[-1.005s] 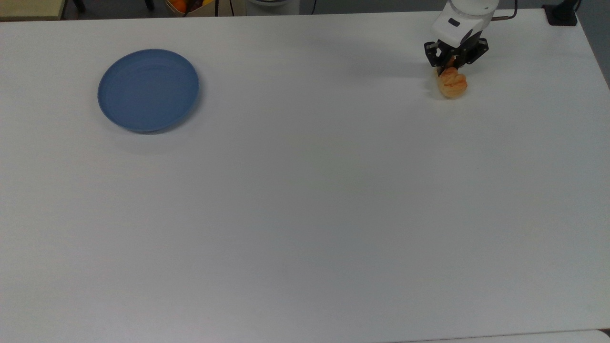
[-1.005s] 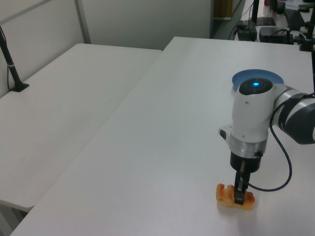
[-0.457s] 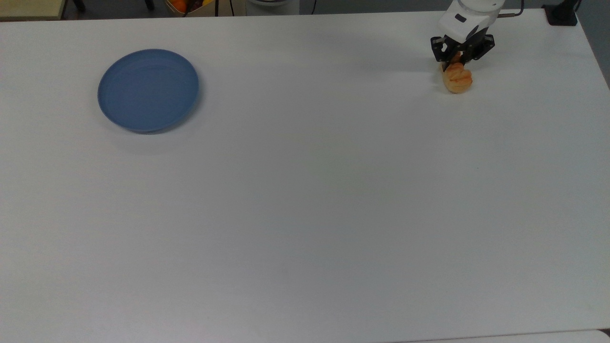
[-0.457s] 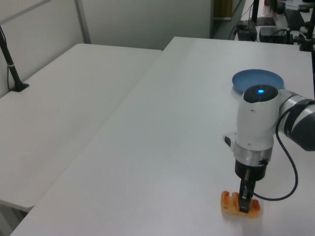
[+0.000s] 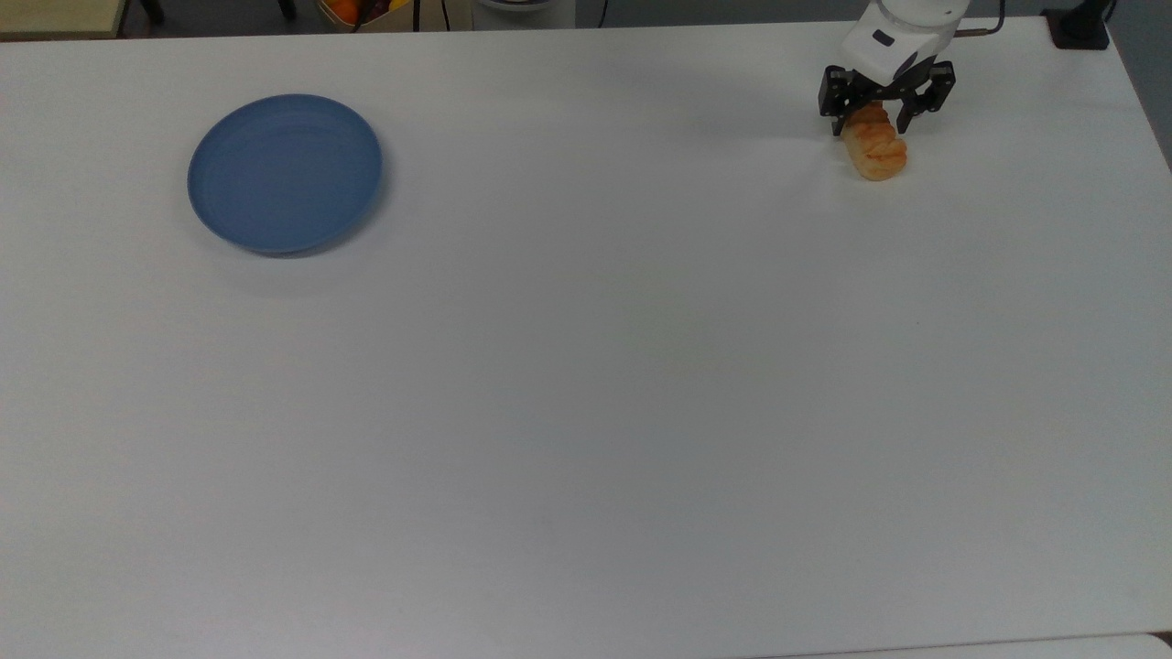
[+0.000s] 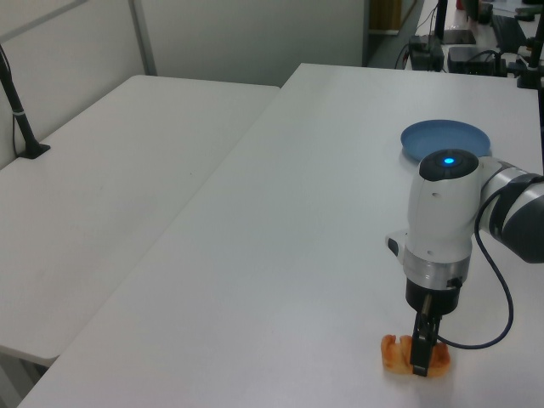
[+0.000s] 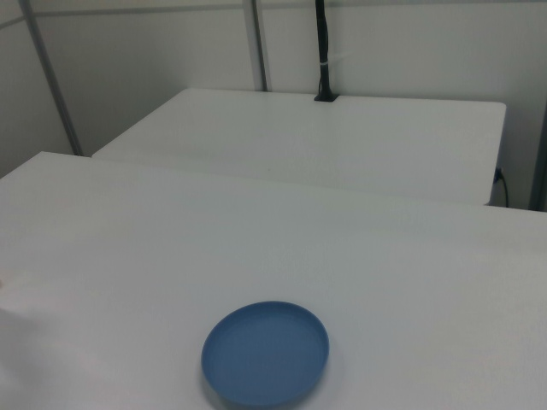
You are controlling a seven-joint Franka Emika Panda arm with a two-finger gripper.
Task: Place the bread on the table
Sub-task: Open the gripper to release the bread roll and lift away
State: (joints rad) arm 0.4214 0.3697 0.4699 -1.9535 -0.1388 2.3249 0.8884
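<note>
Spread apart, the gripper straddles the far end of the bread, which lies on the table near the top view's upper right corner. From the left view the loaf sits beneath the arm. Well apart, the blue plate shows whole in the right view.

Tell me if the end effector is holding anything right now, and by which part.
Nothing is held. The end effector is open, its fingers either side of the far end of the bread, which lies on the table.
</note>
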